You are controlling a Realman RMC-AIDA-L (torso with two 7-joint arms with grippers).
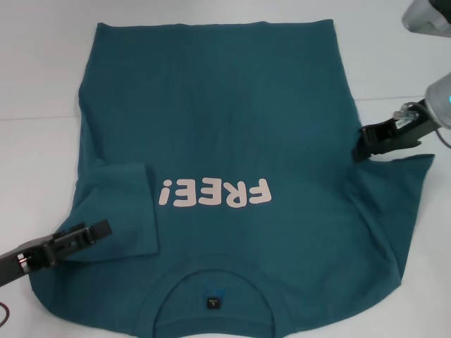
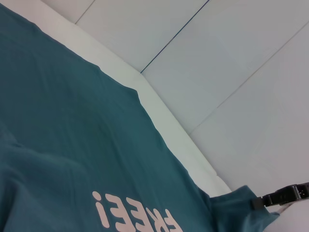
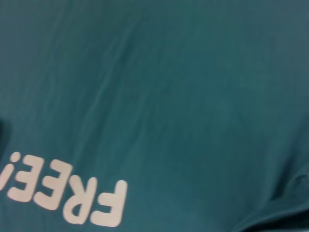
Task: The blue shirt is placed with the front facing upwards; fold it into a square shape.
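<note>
**Both sleeves in play on the blue shirt**

The blue shirt (image 1: 232,127) lies front up across the white tabletop (image 1: 35,70), collar toward the near edge, hem toward the far edge, and the pink "FREE!" lettering (image 1: 215,193) across the middle. The sleeve on the robot's left side already lies folded inward over the body of the shirt; the right sleeve is spread outward toward the right edge.

The left gripper (image 1: 99,229) sits low over the folded left sleeve near the near-left corner. The right gripper (image 1: 363,144) is at the shirt's right side, where the sleeve meets the body. The left one's jaws are parted, the right one's closed; the right one appears to touch the fabric edge.

The step in hand looks to be the right sleeve fold, to match the left. To do it well, the right gripper should take the sleeve by its outer edge and carry it inward low and flat, laying it parallel to the side seam so both sides mirror each other. The left gripper could steady the folded sleeve so the cloth does not drag. Wrinkles near the right armpit should be smoothed before pressing down.
</note>
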